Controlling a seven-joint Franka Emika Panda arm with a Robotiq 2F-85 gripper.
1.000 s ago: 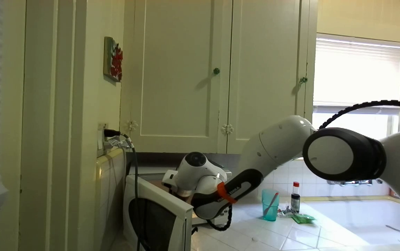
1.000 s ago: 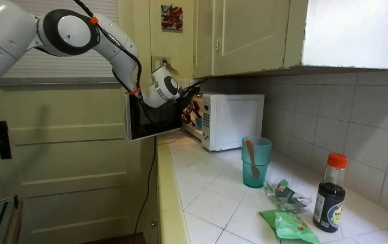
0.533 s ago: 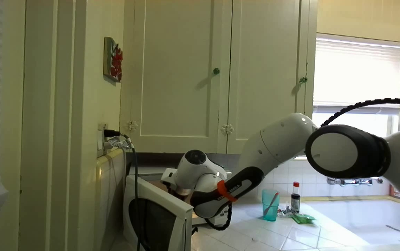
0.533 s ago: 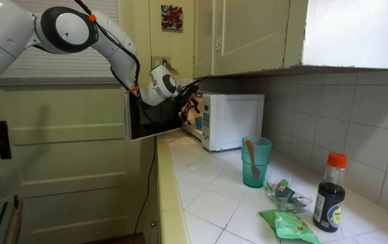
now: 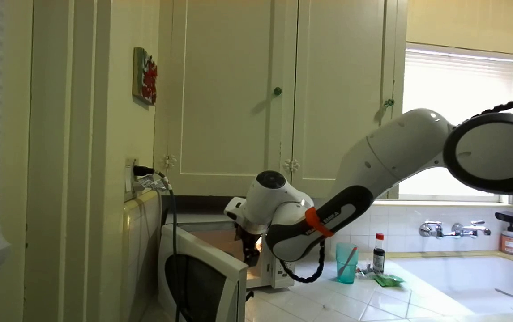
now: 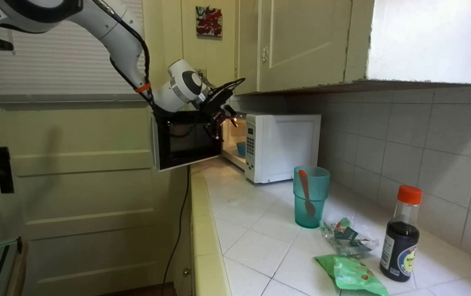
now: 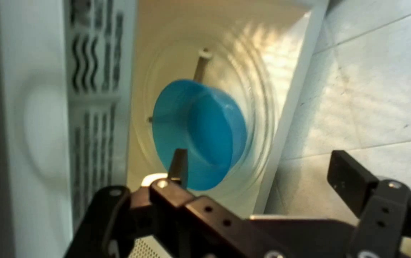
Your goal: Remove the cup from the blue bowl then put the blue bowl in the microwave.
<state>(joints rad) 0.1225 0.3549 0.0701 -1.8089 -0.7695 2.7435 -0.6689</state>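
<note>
Window blown out in an exterior view, hard daylight on the counter, cupboards dim. In an exterior view the cupboard end glares white; slanted shadow on the wall tiles. Warm glow inside the microwave. Wrist view's soft: black markings smeared, streaky glare inside, my fingers dark.

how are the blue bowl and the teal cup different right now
Place: the blue bowl sits inside the open microwave; the teal cup stands on the counter.
Shape: the bowl is squat and wide-mouthed; the cup is taller than wide.
Contents: nothing shows in the bowl; the cup has a red utensil leaning in it.
Shared: both are round and open-topped.
</note>
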